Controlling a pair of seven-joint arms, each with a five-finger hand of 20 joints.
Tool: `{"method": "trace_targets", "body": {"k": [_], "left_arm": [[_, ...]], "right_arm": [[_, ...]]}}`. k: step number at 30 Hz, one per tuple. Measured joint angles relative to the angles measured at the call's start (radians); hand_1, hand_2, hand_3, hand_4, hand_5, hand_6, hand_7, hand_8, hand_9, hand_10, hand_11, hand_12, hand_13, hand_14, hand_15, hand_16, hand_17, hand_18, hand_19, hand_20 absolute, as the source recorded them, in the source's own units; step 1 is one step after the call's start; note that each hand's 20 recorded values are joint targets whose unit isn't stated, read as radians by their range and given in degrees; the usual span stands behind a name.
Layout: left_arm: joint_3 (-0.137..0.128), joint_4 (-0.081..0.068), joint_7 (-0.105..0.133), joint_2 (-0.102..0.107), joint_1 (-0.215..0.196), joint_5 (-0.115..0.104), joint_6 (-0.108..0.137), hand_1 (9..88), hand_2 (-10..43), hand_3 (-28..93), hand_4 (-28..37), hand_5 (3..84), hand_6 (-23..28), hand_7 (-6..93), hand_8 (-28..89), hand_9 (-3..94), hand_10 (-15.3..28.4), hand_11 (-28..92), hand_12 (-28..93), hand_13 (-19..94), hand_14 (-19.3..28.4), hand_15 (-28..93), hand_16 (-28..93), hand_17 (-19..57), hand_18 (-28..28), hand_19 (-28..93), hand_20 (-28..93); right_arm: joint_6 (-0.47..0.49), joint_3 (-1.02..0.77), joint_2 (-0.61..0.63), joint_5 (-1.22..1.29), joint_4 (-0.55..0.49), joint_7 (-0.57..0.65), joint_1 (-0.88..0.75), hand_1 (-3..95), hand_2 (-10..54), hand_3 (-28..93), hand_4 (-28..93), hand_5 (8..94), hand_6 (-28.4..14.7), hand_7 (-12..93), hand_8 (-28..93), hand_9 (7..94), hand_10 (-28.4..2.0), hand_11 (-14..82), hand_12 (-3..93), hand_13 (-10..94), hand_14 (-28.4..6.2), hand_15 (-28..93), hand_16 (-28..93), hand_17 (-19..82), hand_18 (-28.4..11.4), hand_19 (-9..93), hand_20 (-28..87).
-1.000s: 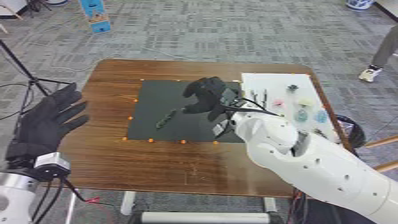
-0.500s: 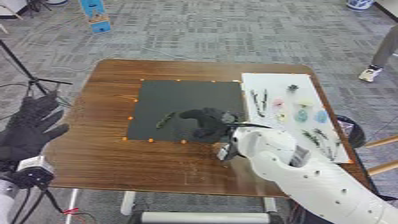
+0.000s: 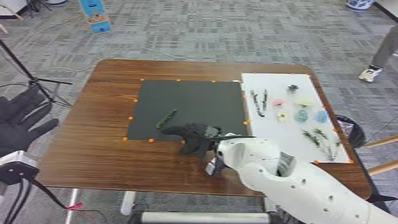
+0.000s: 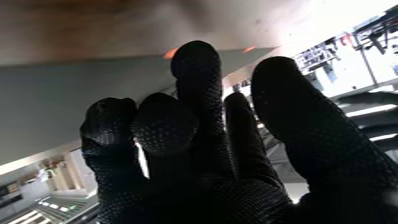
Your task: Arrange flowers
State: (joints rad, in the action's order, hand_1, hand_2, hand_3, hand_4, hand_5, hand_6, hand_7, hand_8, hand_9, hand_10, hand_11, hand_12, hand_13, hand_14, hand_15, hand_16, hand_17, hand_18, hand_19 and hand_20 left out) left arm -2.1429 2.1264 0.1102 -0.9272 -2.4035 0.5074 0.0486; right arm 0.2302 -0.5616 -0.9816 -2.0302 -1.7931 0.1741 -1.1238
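- Nearest, the right hand (image 3: pixel 193 136) is at the black mat's (image 3: pixel 200 100) near edge; whether it touches the mat, I can't tell.
- It is open, its fingers (image 4: pixel 293 112) loosely straight and a little apart, with nothing held.
- The left hand (image 3: pixel 18 120) is open and empty beyond the table's (image 3: pixel 98 172) left side.
- On the near part of the white sheet (image 3: pixel 289 131) lie leafy sprigs (image 3: pixel 312 138) and thinner stems; they look slender, so a thumb-and-fingertip pinch from above should suit them best.
- Slightly farther, 1 green sprig (image 3: pixel 166 119) lies slantwise on the mat. The step seems to be building around it: lift before crossing to the sheet, because a low sweep could nudge it.
- Beyond the sprigs are pastel blossoms, among them a pink flower (image 3: pixel 278 102) and a blue flower (image 3: pixel 321 116); grip lightly, since petals would probably crush.
- Alongside, 2 dark twigs (image 3: pixel 259 102) lie close together; pinch 1 alone, or both may come up.
- Farthest on the sheet is a dark rosette (image 3: pixel 292 88).
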Motion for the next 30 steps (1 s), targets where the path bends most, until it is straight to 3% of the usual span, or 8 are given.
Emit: {"method": "trace_targets", "body": {"k": [4,6,8,10,15,23,25,30], "left_arm": [[-0.020,-0.068,-0.015,0.100,0.044,-0.019,-0.009,23.1,-9.5,63,-28.3,25.6,2.0,14.8,-8,21.7,9.9,10,17,17,12.9,9,6,-13.0,22.0,39,7],[-0.024,-0.091,-0.017,0.151,0.065,-0.045,-0.009,22.9,-9.5,63,-28.3,25.7,2.0,14.9,-8,21.7,10.0,10,17,17,12.9,9,6,-13.0,22.0,39,6],[-0.025,-0.099,-0.017,0.191,0.082,-0.067,-0.009,22.9,-9.5,63,-28.3,25.7,2.0,14.9,-8,21.7,10.0,10,17,17,12.9,10,6,-13.0,22.0,39,6],[-0.022,-0.100,-0.017,0.216,0.102,-0.072,-0.009,22.7,-9.5,63,-28.3,25.6,2.1,15.0,-8,21.7,10.0,10,17,17,12.9,10,6,-13.0,22.0,39,6],[0.016,-0.097,-0.019,0.222,0.159,-0.068,-0.012,22.6,-9.5,63,-28.3,25.8,2.1,15.0,-8,21.8,10.1,10,17,17,13.0,10,6,-13.0,22.0,39,6],[0.044,-0.083,-0.016,0.202,0.153,-0.058,-0.013,21.9,-9.5,64,-28.3,26.1,2.1,15.2,-8,22.2,10.3,11,17,17,13.0,11,6,-12.9,22.0,39,7],[0.057,-0.082,-0.016,0.202,0.156,-0.042,-0.013,21.8,-9.5,64,-28.3,26.1,2.1,15.4,-8,22.2,10.3,11,17,17,13.1,11,6,-12.9,22.0,40,7],[0.105,-0.081,-0.021,0.213,0.197,0.028,-0.022,21.9,-9.5,64,-28.3,26.1,2.2,15.5,-8,22.3,10.3,11,17,18,12.9,12,6,-12.7,22.1,40,7]], "right_arm": [[0.000,0.025,-0.047,-0.019,0.022,0.025,0.011,31.7,5.2,91,-17,22.7,0.9,14,-12,68.1,-12.6,50.8,46.2,67,-11.4,85,38,35,-24.0,92,52],[0.001,0.033,-0.071,-0.029,0.027,0.036,0.016,31.4,5.9,92,-16,21.9,0.6,14,-12,69.1,-12.5,50.6,46.2,69,-10.9,86,37,36,-24.2,93,52],[0.005,0.043,-0.094,-0.039,0.032,0.043,0.023,30.8,6.8,93,-13,21.0,0.2,13,-12,70.4,-12.5,50.9,46.0,70,-10.5,86,37,37,-24.1,93,53],[0.005,0.059,-0.116,-0.046,0.036,0.052,0.035,30.2,7.9,93,-12,20.4,-0.2,13,-11,71.1,-12.5,50.9,46.2,70,-10.4,86,37,37,-24.1,93,53],[-0.012,0.100,-0.159,-0.049,0.039,0.107,0.070,29.6,9.9,93,-12,22.0,-0.1,12,-11,72.7,-12.6,53.1,44.3,72,-9.9,87,36,39,-24.0,93,55],[-0.048,0.180,-0.216,-0.049,0.149,0.146,0.178,27.8,15.8,93,-9,25.2,0.9,14,-13,74.5,-12.5,56.1,42.7,73,-9.6,88,36,41,-24.2,93,57],[-0.046,0.215,-0.233,-0.049,0.196,0.150,0.220,27.0,16.7,93,-8,25.4,0.7,14,-13,74.7,-12.5,56.5,42.5,73,-9.7,88,36,41,-24.2,93,57],[-0.045,0.276,-0.245,-0.033,0.234,0.182,0.303,25.0,18.3,93,-8,26.7,-0.2,14,-12,75.1,-12.7,57.7,41.2,74,-9.5,88,36,42,-24.2,93,58]]}}
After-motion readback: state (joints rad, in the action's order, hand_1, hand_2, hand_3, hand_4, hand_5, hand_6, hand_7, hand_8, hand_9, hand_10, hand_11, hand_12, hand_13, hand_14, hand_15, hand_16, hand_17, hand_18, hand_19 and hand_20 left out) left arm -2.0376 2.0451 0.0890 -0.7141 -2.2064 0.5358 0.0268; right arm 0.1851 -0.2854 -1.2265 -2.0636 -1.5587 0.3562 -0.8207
